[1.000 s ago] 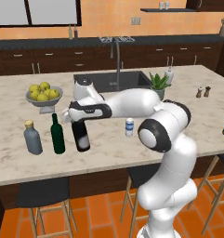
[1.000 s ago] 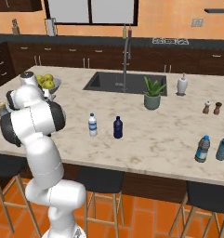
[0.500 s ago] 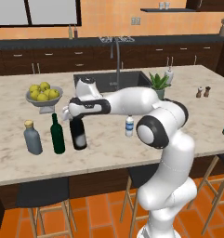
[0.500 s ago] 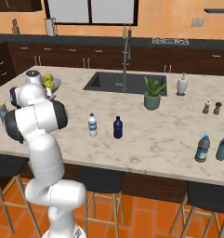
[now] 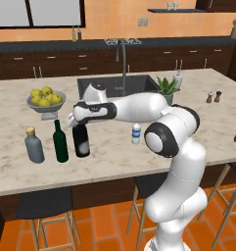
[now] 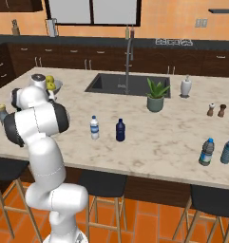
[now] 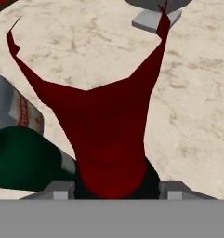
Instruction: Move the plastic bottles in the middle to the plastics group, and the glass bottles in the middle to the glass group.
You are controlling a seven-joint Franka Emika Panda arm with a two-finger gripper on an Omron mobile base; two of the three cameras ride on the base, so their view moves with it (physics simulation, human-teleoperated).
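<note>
My end effector (image 5: 79, 117) clamped on wine bottle (image 5: 81, 141) neck, bottle upright on counter (image 5: 114, 152), right of green wine bottle (image 5: 60, 143).

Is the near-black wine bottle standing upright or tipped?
Upright: the wine bottle stands on the counter beside the green bottle.

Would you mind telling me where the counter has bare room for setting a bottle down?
Bare marble lies between the small water bottle and the two blue bottles at the far end. It is crowded where the gripper holds the wine bottle beside the green bottle and grey bottle.
</note>
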